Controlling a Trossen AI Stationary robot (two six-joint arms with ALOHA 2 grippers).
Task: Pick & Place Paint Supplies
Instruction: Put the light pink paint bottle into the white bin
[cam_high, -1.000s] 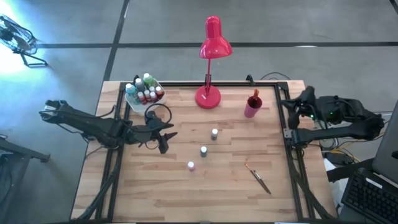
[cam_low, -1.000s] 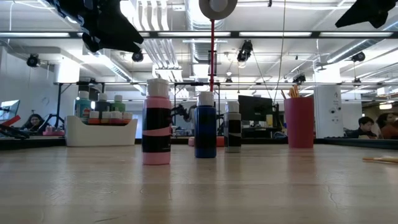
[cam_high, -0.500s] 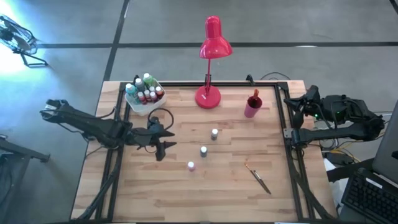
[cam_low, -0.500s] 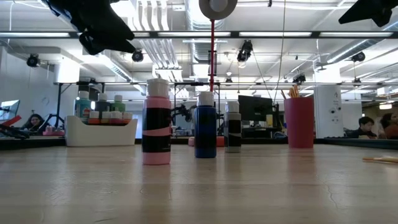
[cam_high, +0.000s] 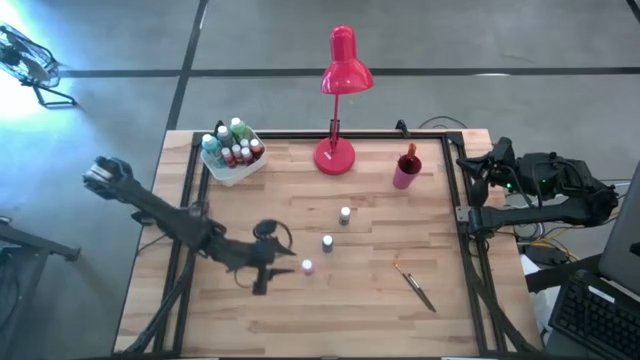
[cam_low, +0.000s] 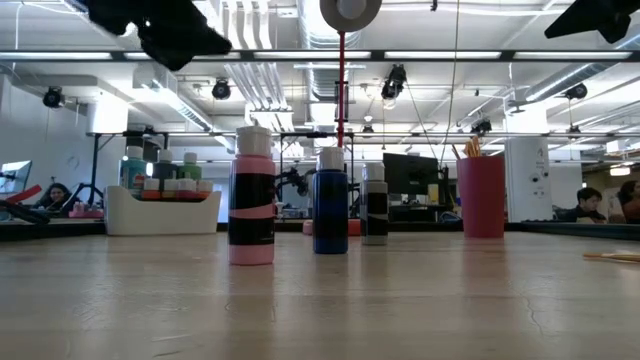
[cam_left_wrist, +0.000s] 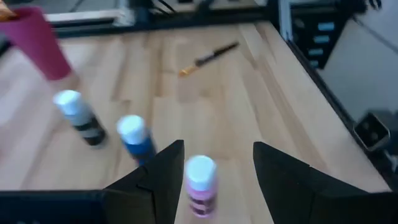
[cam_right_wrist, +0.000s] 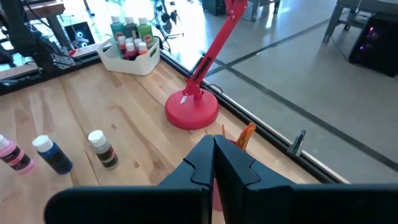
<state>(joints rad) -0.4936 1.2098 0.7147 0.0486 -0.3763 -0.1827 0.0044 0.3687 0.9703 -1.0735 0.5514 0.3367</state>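
Three white-capped paint bottles stand upright on the wooden table: pink (cam_high: 307, 266), blue (cam_high: 327, 242) and black-labelled (cam_high: 345, 214). My left gripper (cam_high: 283, 270) hovers open just left of the pink bottle (cam_left_wrist: 200, 183). In its wrist view the bottle shows in the gap between the fingers, untouched. The low view shows this gripper (cam_low: 165, 25) well above the bottles. A paintbrush (cam_high: 415, 287) lies flat near the right front. My right gripper (cam_right_wrist: 213, 155) is shut and raised at the table's right edge (cam_high: 480, 168).
A white tray (cam_high: 232, 150) of paint bottles sits at the far left corner. The red desk lamp (cam_high: 335, 155) stands at the far middle, with a pink cup (cam_high: 406, 170) holding brushes to its right. Bare wood lies along the near edge.
My left gripper has swung from near the tray toward the table's near edge and a little right, up to the pink bottle. It rolled at the wrist as it went and its fingers stayed open. The bottles have not moved.
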